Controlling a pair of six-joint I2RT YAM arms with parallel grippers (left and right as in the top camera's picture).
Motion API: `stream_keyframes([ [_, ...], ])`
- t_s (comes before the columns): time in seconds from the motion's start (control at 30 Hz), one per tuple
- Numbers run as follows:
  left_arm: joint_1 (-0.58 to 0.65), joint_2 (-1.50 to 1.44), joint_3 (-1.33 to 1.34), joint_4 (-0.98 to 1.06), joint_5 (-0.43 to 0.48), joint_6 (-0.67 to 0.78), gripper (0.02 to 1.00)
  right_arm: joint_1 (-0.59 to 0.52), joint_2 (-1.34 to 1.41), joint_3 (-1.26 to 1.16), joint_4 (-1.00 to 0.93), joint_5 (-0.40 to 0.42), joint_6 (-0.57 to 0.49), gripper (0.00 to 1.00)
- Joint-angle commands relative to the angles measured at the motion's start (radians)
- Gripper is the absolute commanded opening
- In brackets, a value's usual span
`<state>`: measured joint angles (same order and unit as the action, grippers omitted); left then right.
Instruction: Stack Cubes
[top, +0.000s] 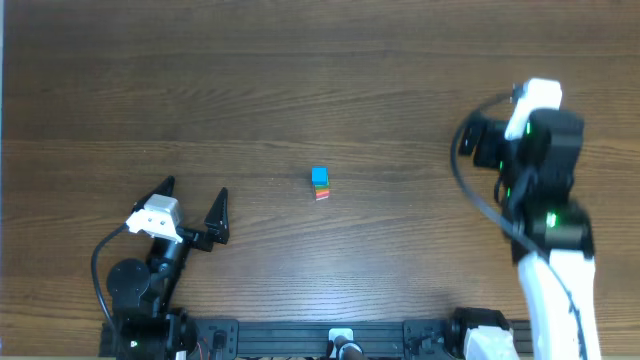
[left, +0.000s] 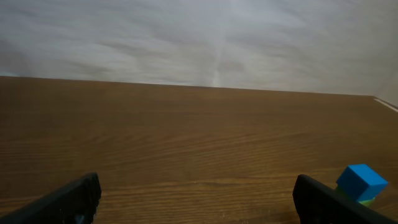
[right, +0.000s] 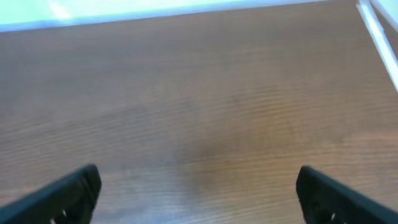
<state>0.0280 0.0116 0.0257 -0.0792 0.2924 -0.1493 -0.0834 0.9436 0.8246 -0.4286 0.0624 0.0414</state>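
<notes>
Surface (top: 300, 80): dark wood grain, carrying everything listed below. Right arm (top: 555, 260): white and black, standing at 3 o'clock of the middle, well apart from the cubes. Left arm (top: 150, 275): black, folded low at 8 o'clock. Right gripper (right: 198, 174): fingers spread wide, holding nothing, wood grain between them. Left gripper (top: 195, 203): likewise spread wide and holding nothing, lying at 8 o'clock of the cubes and apart from them. Stack (top: 320, 185): one small column near the middle of the surface, free of both grippers. Blue cube (left: 361, 182): topmost piece of that column. We judge the stacking done or all but done, since we find no loose cube and neither gripper holds anything. From above we read blue over an orange-red edge; the left wrist view adds a side look, with a yellow-green layer under the blue; the right wrist view adds a pale strip along the far edge of the surface.
</notes>
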Motion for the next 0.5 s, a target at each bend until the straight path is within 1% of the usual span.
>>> stream_keyframes([
  [0.03, -0.004, -0.007, -0.007, 0.002, 0.01, 0.015, 0.998, -0.016, -0.193, -0.193, 0.117, -0.127, -0.032, 0.991],
  [0.2, -0.004, -0.007, -0.007, 0.002, 0.01, 0.015, 0.998, -0.016, -0.372, -0.382, 0.209, -0.136, -0.047, 0.991],
  [0.37, -0.004, -0.007, -0.007, 0.002, 0.01, 0.015, 0.998, -0.016, -0.522, -0.518, 0.319, -0.137, -0.051, 0.991],
  [0.5, -0.004, -0.007, -0.007, 0.002, 0.01, 0.015, 0.996, -0.014, -0.637, -0.614, 0.395, -0.137, -0.105, 0.991],
])
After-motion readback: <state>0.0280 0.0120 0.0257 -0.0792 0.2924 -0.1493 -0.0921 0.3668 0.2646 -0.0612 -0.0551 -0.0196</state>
